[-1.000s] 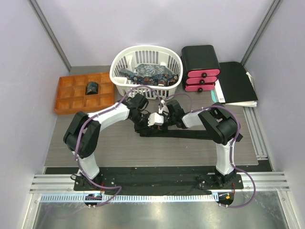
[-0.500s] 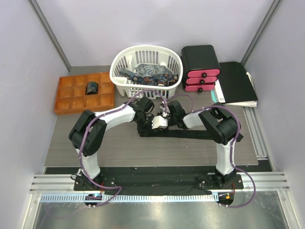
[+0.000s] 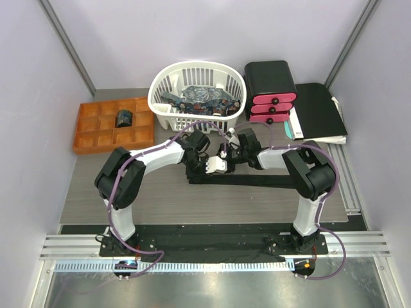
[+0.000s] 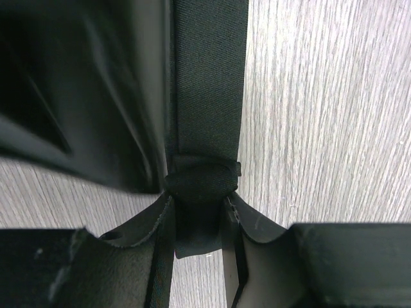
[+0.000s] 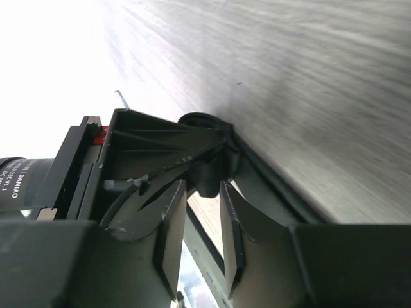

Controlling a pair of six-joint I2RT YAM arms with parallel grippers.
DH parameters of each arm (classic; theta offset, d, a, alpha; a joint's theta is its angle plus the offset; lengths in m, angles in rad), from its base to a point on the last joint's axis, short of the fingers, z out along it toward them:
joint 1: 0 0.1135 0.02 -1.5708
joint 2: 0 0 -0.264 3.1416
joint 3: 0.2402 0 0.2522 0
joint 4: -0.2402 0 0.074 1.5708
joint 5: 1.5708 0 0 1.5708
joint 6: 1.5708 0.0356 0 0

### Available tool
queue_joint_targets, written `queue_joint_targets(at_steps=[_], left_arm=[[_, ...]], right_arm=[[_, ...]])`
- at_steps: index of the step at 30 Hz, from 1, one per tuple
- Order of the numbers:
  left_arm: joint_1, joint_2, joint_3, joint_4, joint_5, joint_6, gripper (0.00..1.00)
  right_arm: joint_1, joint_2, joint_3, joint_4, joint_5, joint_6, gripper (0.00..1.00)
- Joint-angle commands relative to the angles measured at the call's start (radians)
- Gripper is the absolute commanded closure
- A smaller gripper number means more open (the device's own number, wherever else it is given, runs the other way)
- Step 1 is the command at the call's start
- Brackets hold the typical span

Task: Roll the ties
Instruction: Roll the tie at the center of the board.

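From above, the black tie (image 3: 257, 179) lies flat across the middle of the tabletop (image 3: 160, 199), and the left arm (image 3: 157, 153) and the right arm (image 3: 276, 157) meet over its left end. Patterned ties (image 3: 199, 97) fill the white basket (image 3: 154, 96) at the far edge. One rolled tie (image 3: 123, 119) sits in the orange tray (image 3: 90, 138) at the far left corner.

In the left wrist view, the left fingers (image 4: 253, 228) are closed on a small rolled end (image 4: 200, 183) of the black tie, and the flat band runs away from them.

In the right wrist view, the right fingers (image 5: 168, 218) stand apart with a gap. The rolled end is at their tips, but contact is unclear.
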Motion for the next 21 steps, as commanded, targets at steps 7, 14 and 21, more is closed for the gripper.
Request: queue_joint_targets(at_steps=[7, 14, 21], left_arm=[[-0.003, 0.071, -0.016, -0.036, -0.036, 0.03, 0.67], [-0.002, 0.076, -0.011, -0.043, -0.03, 0.038, 0.67], [-0.002, 0.074, -0.014, -0.043, -0.031, 0.045, 0.66]], right_arm=[[0.063, 0.021, -0.004, 0.096, -0.025, 0.023, 0.63], [0.079, 0.063, -0.007, 0.116, -0.015, 0.018, 0.64], [0.084, 0.096, -0.005, 0.179, 0.007, 0.055, 0.77]])
